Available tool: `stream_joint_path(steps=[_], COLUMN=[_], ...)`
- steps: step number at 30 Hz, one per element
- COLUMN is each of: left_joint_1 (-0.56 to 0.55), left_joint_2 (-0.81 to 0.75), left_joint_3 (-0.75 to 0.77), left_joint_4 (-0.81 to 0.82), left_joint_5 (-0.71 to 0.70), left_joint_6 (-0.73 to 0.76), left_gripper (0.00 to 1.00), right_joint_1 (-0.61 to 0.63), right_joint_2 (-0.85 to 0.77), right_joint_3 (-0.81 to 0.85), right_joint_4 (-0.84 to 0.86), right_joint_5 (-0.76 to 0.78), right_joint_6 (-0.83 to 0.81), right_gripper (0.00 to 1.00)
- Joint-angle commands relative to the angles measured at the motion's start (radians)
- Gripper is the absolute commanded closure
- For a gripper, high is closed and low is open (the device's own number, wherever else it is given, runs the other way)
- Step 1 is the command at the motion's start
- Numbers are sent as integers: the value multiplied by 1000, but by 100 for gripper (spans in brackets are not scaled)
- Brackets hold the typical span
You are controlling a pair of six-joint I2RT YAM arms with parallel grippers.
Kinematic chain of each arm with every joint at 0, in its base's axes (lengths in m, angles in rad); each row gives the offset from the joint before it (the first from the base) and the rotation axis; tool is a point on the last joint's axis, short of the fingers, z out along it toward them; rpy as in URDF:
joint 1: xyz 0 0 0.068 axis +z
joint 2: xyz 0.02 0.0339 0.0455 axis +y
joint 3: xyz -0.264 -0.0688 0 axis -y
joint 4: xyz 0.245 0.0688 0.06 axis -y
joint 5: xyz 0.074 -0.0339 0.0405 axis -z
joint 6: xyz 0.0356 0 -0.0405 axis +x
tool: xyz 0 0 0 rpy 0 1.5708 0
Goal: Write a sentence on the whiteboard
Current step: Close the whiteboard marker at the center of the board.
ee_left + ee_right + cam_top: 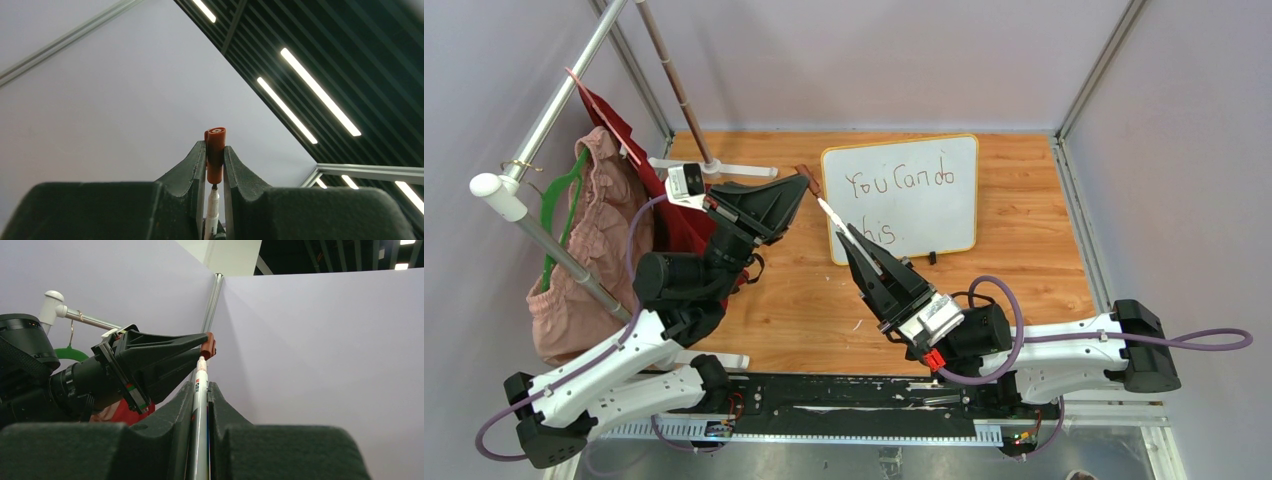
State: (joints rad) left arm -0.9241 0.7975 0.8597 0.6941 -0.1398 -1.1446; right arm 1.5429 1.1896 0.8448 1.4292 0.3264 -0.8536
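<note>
Only overhead does the sentence [899, 182] on the whiteboard [946, 215] show; up close, the left gripper [215, 154] pinches a cylindrical brown cap [216, 137], the right gripper [201, 389] a slim white marker [200, 410].

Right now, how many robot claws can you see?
2. The left gripper, left of the whiteboard, pinches the marker cap; the right gripper, over the whiteboard's lower-left corner, holds the marker. None looks hidden.
</note>
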Motion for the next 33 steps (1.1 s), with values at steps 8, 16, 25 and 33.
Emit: stream_joint_path(steps=[8, 16, 25, 33], left_joint_1=[7, 7, 7, 7], left_joint_2=[-25, -24, -20, -17], left_joint_3=[-16, -16, -22, -29], left_joint_4=[21, 21, 19, 19], left_joint_5=[2, 10, 16, 10], left_joint_6=[2, -1, -3, -2], left_gripper=[100, 100, 100, 100], right_joint_1=[5, 5, 5, 5], right_joint_2=[-6, -1, 1, 2], right_joint_3=[35, 40, 45, 45], right_joint_4=[65, 67, 68, 62], right_joint_5=[22, 20, 18, 18], right_joint_6=[-16, -18, -18, -12], right_gripper=[100, 100, 100, 100])
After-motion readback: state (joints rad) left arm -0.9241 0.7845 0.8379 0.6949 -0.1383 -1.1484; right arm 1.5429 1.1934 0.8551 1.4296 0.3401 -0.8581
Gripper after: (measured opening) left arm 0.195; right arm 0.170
